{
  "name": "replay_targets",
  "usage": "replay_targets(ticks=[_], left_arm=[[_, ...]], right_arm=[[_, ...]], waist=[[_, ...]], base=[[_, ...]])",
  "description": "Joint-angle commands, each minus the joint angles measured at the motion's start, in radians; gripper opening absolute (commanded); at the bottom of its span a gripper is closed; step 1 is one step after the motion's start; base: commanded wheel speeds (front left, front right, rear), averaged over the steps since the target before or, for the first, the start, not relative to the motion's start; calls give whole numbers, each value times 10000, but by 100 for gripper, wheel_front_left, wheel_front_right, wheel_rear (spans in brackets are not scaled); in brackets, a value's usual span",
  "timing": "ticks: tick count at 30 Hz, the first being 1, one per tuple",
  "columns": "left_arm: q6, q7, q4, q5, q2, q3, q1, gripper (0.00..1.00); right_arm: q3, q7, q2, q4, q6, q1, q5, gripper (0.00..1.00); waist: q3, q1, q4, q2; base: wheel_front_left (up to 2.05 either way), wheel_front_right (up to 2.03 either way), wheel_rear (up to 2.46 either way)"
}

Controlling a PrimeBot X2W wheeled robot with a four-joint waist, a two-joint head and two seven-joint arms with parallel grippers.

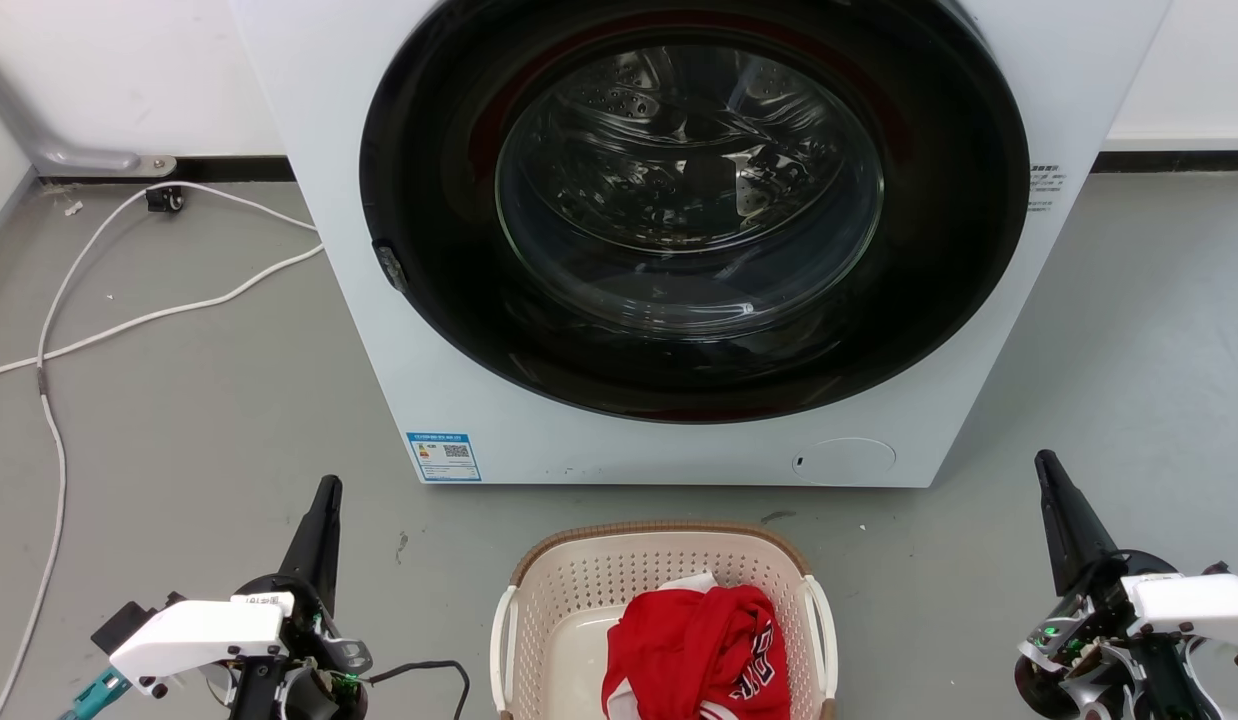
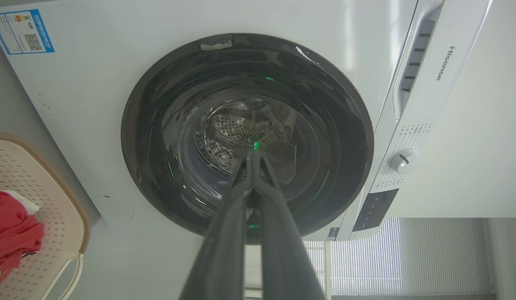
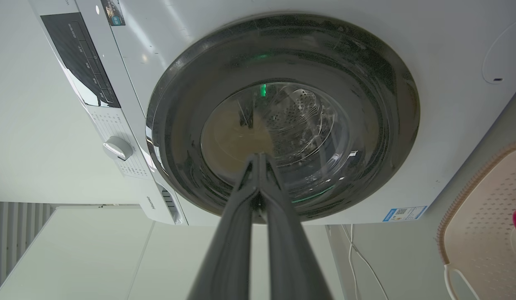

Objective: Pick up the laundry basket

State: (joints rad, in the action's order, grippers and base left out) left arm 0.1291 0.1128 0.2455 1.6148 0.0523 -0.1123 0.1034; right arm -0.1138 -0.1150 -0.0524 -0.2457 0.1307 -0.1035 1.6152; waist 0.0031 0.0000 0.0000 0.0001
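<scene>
As the left gripper point(image 1: 328, 492) and right gripper point(image 1: 1046, 468) stand closed and empty, the cream, perforated, brown-rimmed laundry basket point(image 1: 577, 578) holds red clothing point(image 1: 699, 645).

You get bright, even light with soft shadows on the smooth grey floor point(image 1: 179, 420). Reflections streak the round dark glass door point(image 1: 689, 190) of the white washing machine point(image 1: 599, 450). Both wrist views bow straight edges outward.

Smooth grey floor point(image 1: 179, 420), evenly lit. White wall point(image 1: 129, 70) behind, black skirting strip point(image 1: 229, 168) at its foot. Large white front-loading washing machine point(image 1: 379, 330) stands on the floor; round dark glass door point(image 1: 689, 200) closed. Thin white cable point(image 1: 129, 320) trails across the floor, left of the machine. Pale vertical blinds point(image 2: 429, 254) nearby.
</scene>
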Motion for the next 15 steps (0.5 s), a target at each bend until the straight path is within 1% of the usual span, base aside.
replay_targets(ticks=[1, 15], left_arm=[[47, 30, 11, -19, -5, -32, 109, 0], [47, 35, 12, -25, -9, -36, 109, 0]], right_arm=[[-12, -21, 30, -5, 0, -107, -52, 0], [-14, -23, 30, -5, 0, -108, -54, 0]], waist=[[0, 0, 0, -1], [0, 0, 0, -1]], base=[[0, 0, 0], [0, 0, 0]])
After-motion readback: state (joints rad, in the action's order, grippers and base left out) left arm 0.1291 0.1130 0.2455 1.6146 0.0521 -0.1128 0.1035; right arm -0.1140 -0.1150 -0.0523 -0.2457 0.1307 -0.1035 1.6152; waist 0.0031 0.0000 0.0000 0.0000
